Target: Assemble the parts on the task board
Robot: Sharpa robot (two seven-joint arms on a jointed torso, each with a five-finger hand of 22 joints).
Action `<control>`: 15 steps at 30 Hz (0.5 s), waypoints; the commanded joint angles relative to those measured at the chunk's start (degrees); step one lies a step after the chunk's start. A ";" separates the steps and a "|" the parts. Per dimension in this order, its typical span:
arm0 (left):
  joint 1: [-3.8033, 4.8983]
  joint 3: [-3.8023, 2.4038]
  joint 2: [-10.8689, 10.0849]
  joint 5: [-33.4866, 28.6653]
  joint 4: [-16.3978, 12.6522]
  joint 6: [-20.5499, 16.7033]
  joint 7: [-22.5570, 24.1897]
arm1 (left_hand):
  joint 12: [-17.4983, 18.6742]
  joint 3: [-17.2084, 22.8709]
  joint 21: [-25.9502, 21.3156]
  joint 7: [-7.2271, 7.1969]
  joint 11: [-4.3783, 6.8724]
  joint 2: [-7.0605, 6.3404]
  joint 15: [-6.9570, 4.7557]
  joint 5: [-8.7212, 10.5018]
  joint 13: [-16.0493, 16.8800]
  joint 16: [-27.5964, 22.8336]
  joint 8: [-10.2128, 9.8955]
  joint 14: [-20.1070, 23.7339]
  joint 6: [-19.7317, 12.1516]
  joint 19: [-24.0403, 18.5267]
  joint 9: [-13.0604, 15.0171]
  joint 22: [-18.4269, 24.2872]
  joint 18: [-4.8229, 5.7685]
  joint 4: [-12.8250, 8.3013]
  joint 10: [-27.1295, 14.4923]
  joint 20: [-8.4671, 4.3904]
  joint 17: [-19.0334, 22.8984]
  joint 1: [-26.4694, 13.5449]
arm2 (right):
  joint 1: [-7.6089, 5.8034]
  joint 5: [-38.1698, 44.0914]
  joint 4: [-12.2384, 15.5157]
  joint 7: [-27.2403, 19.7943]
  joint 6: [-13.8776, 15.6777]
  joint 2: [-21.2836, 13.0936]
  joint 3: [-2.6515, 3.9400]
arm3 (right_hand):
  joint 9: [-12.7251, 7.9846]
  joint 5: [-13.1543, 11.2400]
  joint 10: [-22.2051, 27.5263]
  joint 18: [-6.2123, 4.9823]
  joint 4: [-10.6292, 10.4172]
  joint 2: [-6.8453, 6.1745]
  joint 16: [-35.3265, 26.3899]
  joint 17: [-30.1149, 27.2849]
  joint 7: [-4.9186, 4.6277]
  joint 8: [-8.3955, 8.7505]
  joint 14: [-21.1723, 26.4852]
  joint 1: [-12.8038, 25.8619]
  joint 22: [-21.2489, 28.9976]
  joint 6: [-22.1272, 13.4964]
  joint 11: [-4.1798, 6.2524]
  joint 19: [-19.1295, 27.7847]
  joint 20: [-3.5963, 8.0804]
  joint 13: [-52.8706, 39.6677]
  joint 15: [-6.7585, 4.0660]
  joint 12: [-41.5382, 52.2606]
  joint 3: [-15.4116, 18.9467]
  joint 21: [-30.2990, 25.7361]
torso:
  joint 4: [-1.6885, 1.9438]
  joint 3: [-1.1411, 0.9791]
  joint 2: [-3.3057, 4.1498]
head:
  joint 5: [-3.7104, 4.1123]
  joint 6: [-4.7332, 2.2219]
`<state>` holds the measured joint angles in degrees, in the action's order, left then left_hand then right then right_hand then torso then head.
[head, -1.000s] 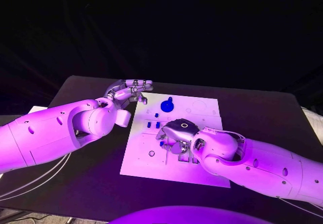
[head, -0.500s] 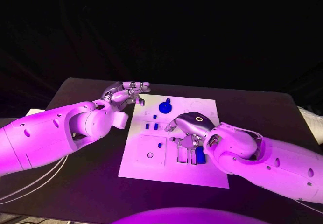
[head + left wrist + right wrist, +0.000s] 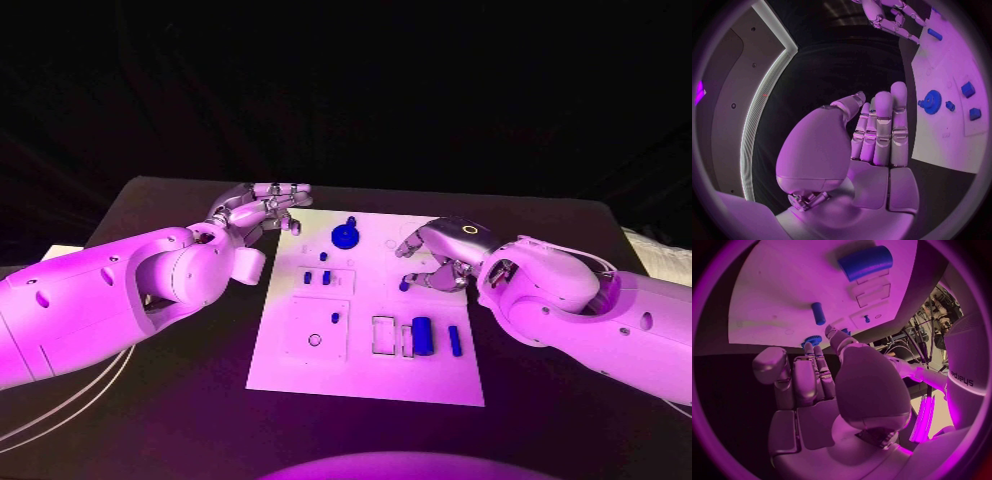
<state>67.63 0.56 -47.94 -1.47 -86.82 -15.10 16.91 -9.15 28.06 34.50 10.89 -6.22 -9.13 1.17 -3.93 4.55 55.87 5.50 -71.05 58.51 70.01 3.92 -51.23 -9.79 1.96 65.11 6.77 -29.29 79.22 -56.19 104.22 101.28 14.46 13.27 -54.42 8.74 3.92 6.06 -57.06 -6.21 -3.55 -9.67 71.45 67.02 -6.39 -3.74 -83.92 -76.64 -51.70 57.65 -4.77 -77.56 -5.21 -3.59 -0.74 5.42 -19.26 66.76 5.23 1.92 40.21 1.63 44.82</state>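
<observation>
The white task board [image 3: 361, 375] lies in the middle of the black table. On it stand a round blue gear-like part [image 3: 346, 236], two small blue pieces [image 3: 316, 277], a tiny one in a square pocket [image 3: 335, 317], a blue block [image 3: 423, 335] and a slim blue peg [image 3: 454, 340]. My right hand [image 3: 440, 255] hovers over the board's far right side with its fingers loosely bent and nothing in them. A short blue peg [image 3: 405, 285] lies just below its fingertips. My left hand [image 3: 264, 208] rests off the board's far left corner, fingers straight, holding nothing.
A pale flat object [image 3: 61, 250] sits at the table's left edge, and white cables [image 3: 58, 400] trail under my left arm. Bare black table [image 3: 562, 240] runs along both sides of the board.
My right hand has lifted off the board's near right area and drawn back toward the far right, uncovering the blue block and slim peg. The left hand stays put; the camera has shifted.
</observation>
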 commanded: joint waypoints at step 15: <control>0.01 -0.02 0.01 0.39 -0.12 1.50 -0.05 | -0.23 -0.13 -0.27 -0.08 -0.14 0.25 0.01 0.21 0.07 -0.26 0.01 0.37 -0.49 -0.49 -0.05 0.07 -0.64 -0.24 -0.38 0.03 0.09 0.36 | 0.86 2.13 -1.36 0.83 -8.33 1.50 -0.02 | 0.27 -0.12 -2.89 -0.76 -0.64 1.84 -0.66 -1.06 -0.59 -0.42 -2.04 -2.49 0.08 2.66 0.38 -0.27 0.04 -0.14 0.13 1.61 0.80 -0.40 | 0.09 0.03 0.07 | -0.36 0.36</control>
<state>67.62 0.57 -47.96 -1.39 -86.83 -14.78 16.73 -9.15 28.06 34.50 10.88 -6.22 -9.13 1.17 -3.93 4.55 55.87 5.50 -71.05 58.51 70.01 3.92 -51.23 -9.79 1.96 65.12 6.77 -29.29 79.22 -55.43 105.39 100.07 15.20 7.41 -53.09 8.70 4.11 6.06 -59.57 -6.20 -4.12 -7.92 71.13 66.02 -7.01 -3.97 -83.92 -78.39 -51.69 59.79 -4.36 -77.56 -5.22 -3.72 -0.74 6.68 -18.57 66.61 5.31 1.96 40.25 1.30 45.11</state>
